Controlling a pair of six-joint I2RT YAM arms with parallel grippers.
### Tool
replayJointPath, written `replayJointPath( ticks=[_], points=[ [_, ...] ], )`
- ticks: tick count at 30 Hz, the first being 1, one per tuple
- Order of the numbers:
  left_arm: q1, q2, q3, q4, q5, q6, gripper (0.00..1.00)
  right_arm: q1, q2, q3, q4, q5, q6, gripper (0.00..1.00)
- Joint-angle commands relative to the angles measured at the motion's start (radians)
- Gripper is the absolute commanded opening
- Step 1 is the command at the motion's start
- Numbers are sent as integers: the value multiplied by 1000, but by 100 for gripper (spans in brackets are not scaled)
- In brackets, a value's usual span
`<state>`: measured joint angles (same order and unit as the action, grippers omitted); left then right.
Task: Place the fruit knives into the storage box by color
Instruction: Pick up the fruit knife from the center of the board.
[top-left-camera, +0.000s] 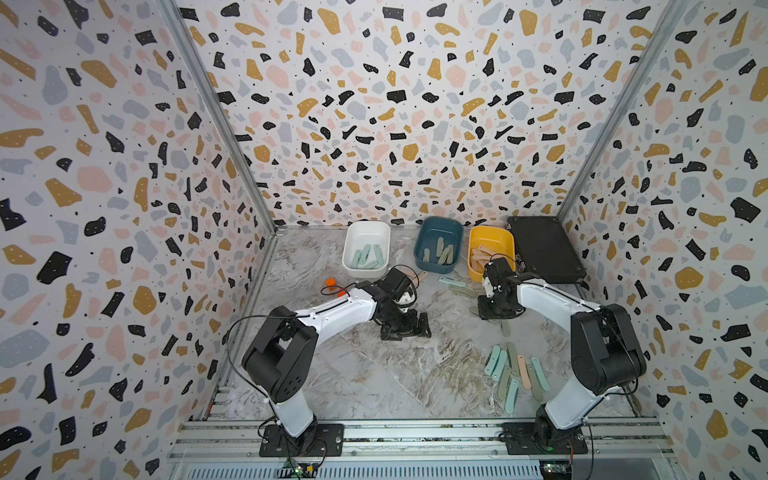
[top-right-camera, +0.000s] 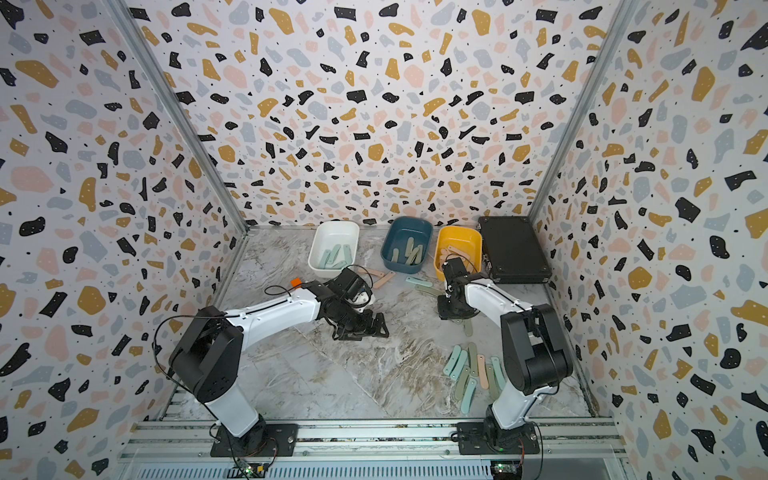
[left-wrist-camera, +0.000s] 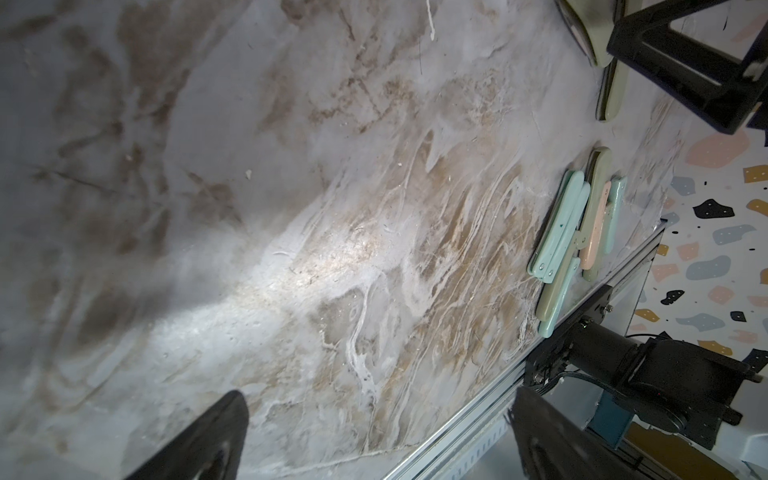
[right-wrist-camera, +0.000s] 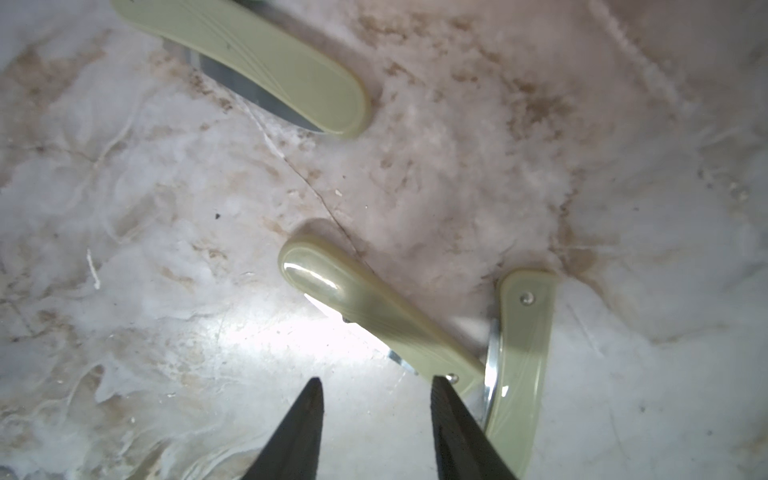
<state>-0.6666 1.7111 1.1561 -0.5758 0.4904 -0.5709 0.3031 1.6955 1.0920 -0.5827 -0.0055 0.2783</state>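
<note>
My left end effector (left-wrist-camera: 376, 415) gapes wide, empty, over the counter (left-wrist-camera: 249, 208); my right end effector (right-wrist-camera: 376, 380) stands half-spread, empty, against a green knife (right-wrist-camera: 374, 316).

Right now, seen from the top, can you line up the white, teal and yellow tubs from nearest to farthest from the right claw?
1. Mustard yellow tub: at the back, just beyond the right claw.
2. Dark teal tub: middle of the row.
3. White tub: far end of the row, toward the robot's left.
</note>
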Motion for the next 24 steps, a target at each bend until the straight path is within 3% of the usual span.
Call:
replayJointPath(
  ticks=[1,4,7,13,24],
  points=[
    [-5,-30,-7,13,14,-4,99,-4,53,39,-25,8,-1,55],
    [-4,-37,-11,10,11,2,99,-4,62,14,-20,-13,5,63],
    [-5,-38,-16,12,7,3,99,-4,36,-41,-1,-38,14,63],
    [-5,-25,-3,13,12,5,99,3,7,-116,-1,-20,32,47],
    [-4,-30,-9,10,8,5,99,46,-44,-119,-25,-88,63,40]
  ],
)
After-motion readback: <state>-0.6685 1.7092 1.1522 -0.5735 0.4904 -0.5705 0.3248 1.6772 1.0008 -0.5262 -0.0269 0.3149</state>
